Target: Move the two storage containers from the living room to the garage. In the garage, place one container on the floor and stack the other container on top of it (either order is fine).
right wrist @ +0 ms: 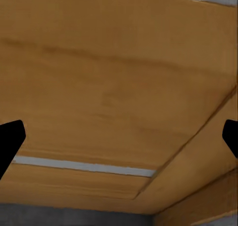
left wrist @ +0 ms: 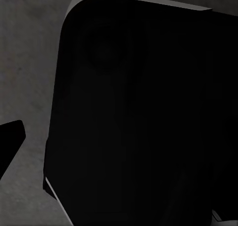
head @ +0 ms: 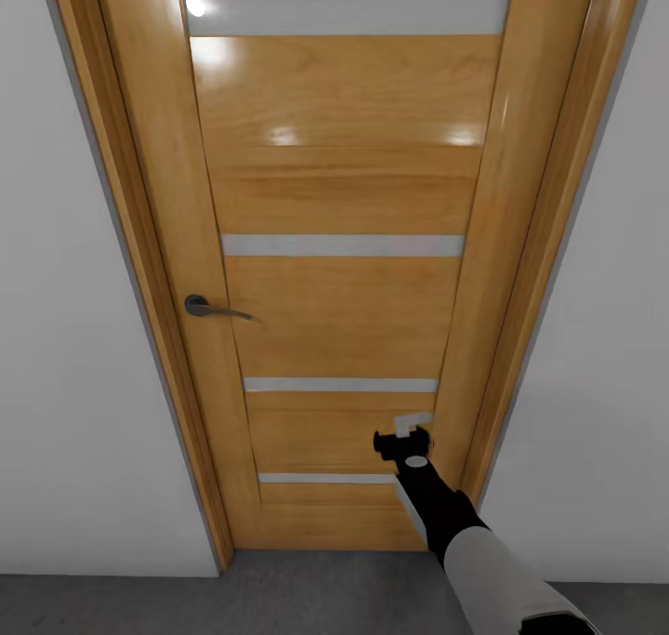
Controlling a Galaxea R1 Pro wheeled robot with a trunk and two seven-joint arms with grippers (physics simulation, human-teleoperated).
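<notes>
Status, near to far, all placed relative to the wooden door (head: 344, 272).

Right arm (head: 492, 561) runs from the lower corner of the head view up toward the door's bottom panel, on the side away from the handle. Right gripper (head: 405, 442) sits just in front of that panel, between the 2 lowest pale strips, near the frame on that side. Touching the wood or just short of it: can't tell. In the right wrist view the 2 fingertips (right wrist: 11, 139) sit wide apart at opposite edges with only door between them, so it's spread and holding nothing.

Left wrist view: a big dark rounded-corner block (left wrist: 144, 116) over grey concrete floor (left wrist: 25, 62) (probably the robot's own body, not sure). 1 dark fingertip (left wrist: 10, 141) at the edge; whether the left gripper is released or clenched, I cannot tell.

Floor at the foot of the door is a strip of the same grey (head: 279, 598). Plain white walls (head: 74, 337) on both sides of the frame. The door looks closed, and its lever handle (head: 209, 309) is well up from the gripper and across the door from it.

The 2 storage containers aren't anywhere around the door in these views.

Key relation: the right gripper is low on the panel, on the far side from the handle. My read: it's set to push the door, not work the handle; the push needs square contact.
</notes>
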